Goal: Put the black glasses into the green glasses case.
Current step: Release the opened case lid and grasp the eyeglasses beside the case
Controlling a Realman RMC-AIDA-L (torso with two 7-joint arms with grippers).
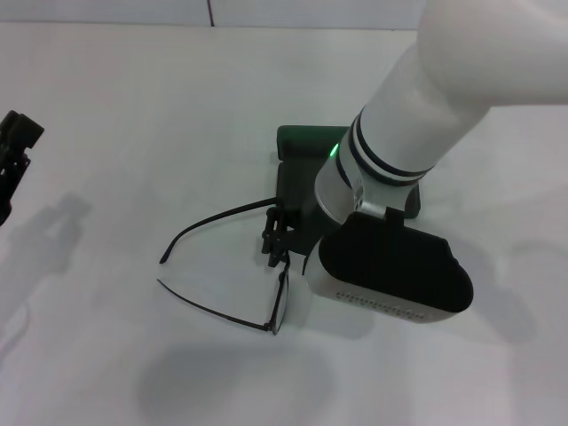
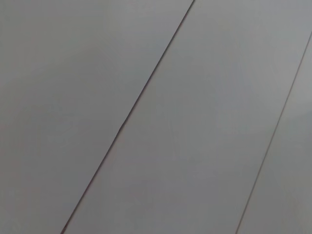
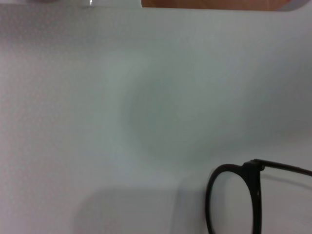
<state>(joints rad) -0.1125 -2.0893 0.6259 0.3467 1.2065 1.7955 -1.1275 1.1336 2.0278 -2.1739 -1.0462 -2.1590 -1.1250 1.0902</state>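
The black glasses (image 1: 280, 302) rest on the white table with both temple arms spread out toward the left. One round lens and its hinge fill a corner of the right wrist view (image 3: 254, 195). Just behind them lies the dark green glasses case (image 1: 302, 142), mostly covered by my right arm. My right gripper (image 1: 273, 238) hangs low at the near end of the case, right at the glasses' frame by the upper hinge; contact with the frame cannot be made out. My left gripper (image 1: 13, 151) is parked at the far left edge.
The white table (image 1: 133, 106) stretches around the case and glasses. The left wrist view shows only a pale panelled surface (image 2: 195, 146) with thin dark seams. A strip of brown edge (image 3: 209, 4) borders the table in the right wrist view.
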